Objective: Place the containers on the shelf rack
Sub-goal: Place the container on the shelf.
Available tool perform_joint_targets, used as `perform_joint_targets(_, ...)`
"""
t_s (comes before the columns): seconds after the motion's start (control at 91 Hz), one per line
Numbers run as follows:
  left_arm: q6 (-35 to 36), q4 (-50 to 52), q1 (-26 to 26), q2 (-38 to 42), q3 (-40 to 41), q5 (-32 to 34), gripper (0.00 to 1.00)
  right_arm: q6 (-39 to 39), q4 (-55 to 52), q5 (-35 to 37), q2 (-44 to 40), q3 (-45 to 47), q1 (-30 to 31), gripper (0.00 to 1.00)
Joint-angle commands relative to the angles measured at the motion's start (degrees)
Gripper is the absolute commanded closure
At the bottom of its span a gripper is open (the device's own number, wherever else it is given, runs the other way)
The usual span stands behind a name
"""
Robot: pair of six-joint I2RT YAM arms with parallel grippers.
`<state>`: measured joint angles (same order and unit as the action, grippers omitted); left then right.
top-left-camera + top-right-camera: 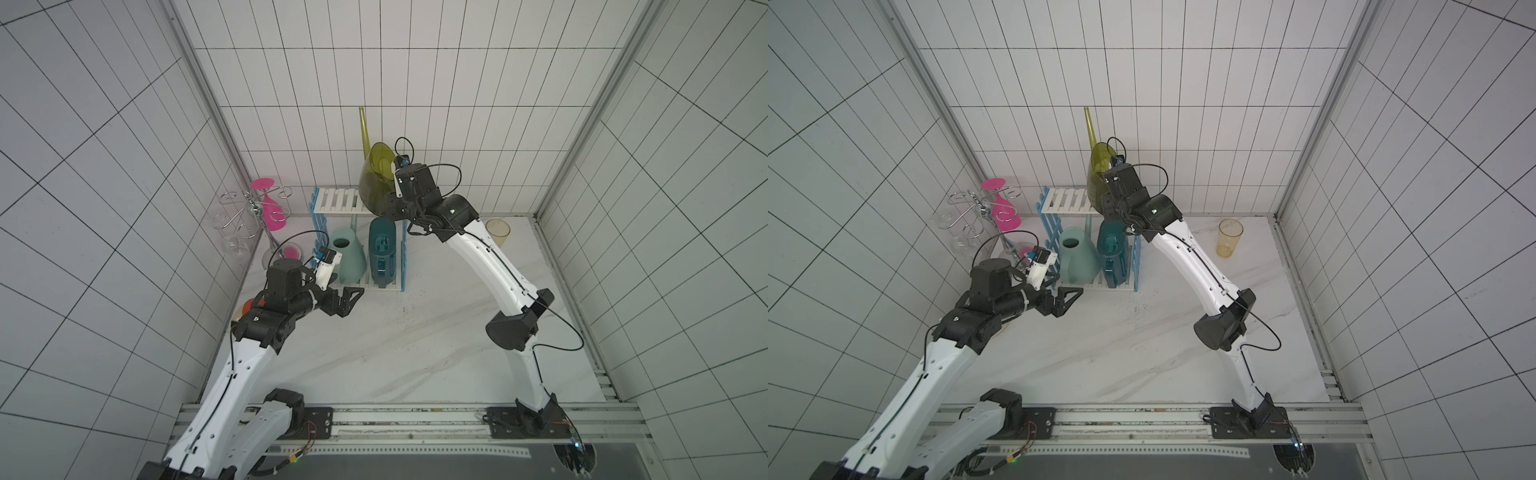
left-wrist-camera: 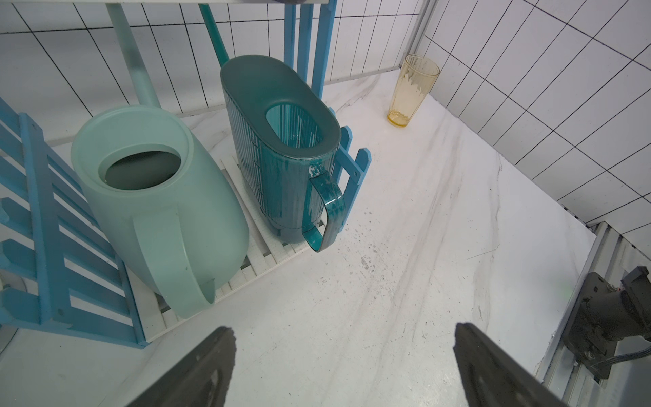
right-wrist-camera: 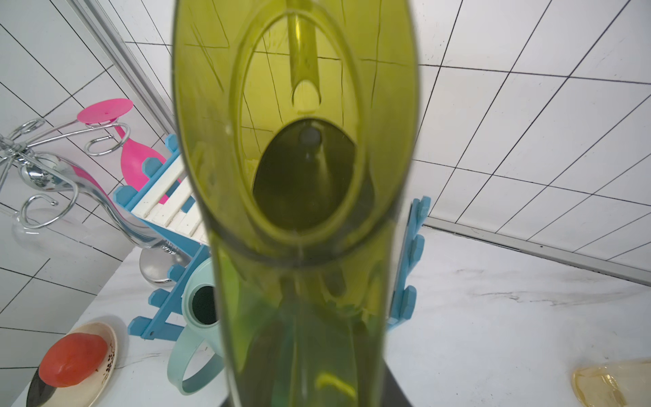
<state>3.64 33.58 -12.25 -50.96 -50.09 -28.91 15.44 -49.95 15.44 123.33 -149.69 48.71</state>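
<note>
The translucent olive-green container [image 1: 376,178] [image 3: 299,176] stands tilted on the top shelf of the blue-and-white shelf rack [image 1: 336,201] [image 1: 1065,201], with its spout pointing up along the back wall. My right gripper [image 1: 392,205] is shut on its handle side, and the can fills the right wrist view. On the lower shelf, side by side, stand the pale mint container [image 1: 347,257] [image 2: 158,197] and the dark teal container [image 1: 382,249] [image 2: 281,148]. My left gripper [image 1: 351,301] [image 2: 343,334] hovers open just before the rack's lower front edge, with nothing in it.
A yellow cup [image 1: 498,232] [image 2: 412,90] stands on the table right of the rack. A chrome glass-holder stand [image 1: 249,212] with a pink glass [image 1: 270,208] is left of it. A plate with a red object [image 3: 70,359] lies near the left wall.
</note>
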Motion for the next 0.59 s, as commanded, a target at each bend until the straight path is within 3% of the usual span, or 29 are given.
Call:
perform_joint_targets(0.0, 0.09, -1.67, 0.34, 0.47, -0.40, -0.09, 0.01, 0.64, 1.77, 0.65, 0.69, -1.31, -0.54, 0.67)
perform_joint_targets(0.154, 0.05, -1.65, 0.39, 0.51, -0.42, -0.27, 0.01, 0.86, 1.72, 0.72, 0.77, -1.11, -0.63, 0.82)
perform_joint_targets(0.231, 0.05, -1.65, 0.39, 0.53, -0.34, -0.27, 0.01, 0.91, 1.77, 0.64, 0.62, -0.96, -0.64, 0.84)
perform_joint_targets(0.363, 0.05, -1.72, 0.47, 0.55, -0.28, -0.27, 0.01, 0.86, 1.87, 0.35, 0.38, -0.72, -0.63, 0.83)
perform_joint_targets(0.583, 0.10, -1.85, 0.47, 0.56, -0.15, -0.31, 0.01, 0.08, 2.32, -0.40, 0.16, -0.02, -0.42, 0.68)
